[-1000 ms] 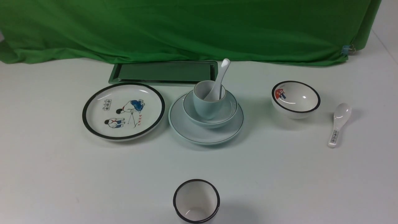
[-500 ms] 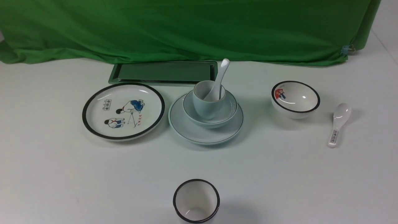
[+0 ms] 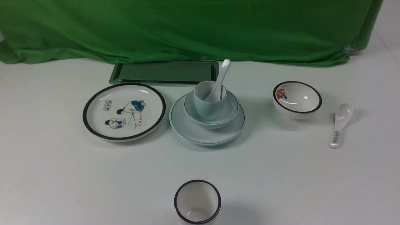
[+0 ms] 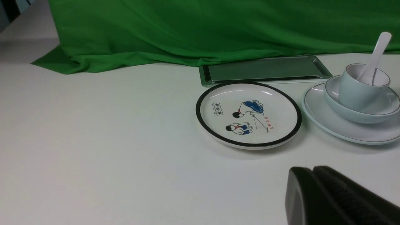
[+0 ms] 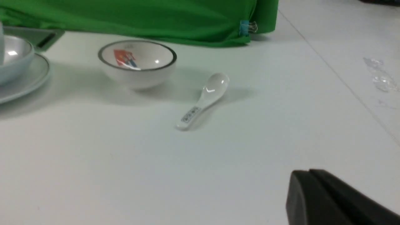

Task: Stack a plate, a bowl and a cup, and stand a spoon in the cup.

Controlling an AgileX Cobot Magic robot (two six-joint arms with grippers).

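Note:
The pale blue-green plate [image 3: 190, 129] sits at the table's middle with the pale bowl [image 3: 229, 112] on it and the pale cup [image 3: 206, 107] in the bowl. The plain white spoon [image 3: 222, 76] stands in the cup, handle leaning up toward the back. The stack also shows in the left wrist view: plate [image 4: 325, 120], bowl [image 4: 362, 115], cup [image 4: 353, 93], spoon [image 4: 376, 53]. My left gripper [image 4: 312, 170] is shut and empty, well short of the stack. My right gripper [image 5: 309, 173] is shut and empty over bare table. Neither gripper shows in the front view.
A white black-rimmed plate with cartoon figures [image 3: 124, 111] lies left of the stack. A small white pictured bowl [image 3: 297, 99] and a printed-handle spoon [image 3: 340, 125] lie to the right. A black-rimmed white cup [image 3: 197, 201] stands near the front. A metal tray [image 3: 164, 72] and green cloth [image 3: 187, 28] are behind.

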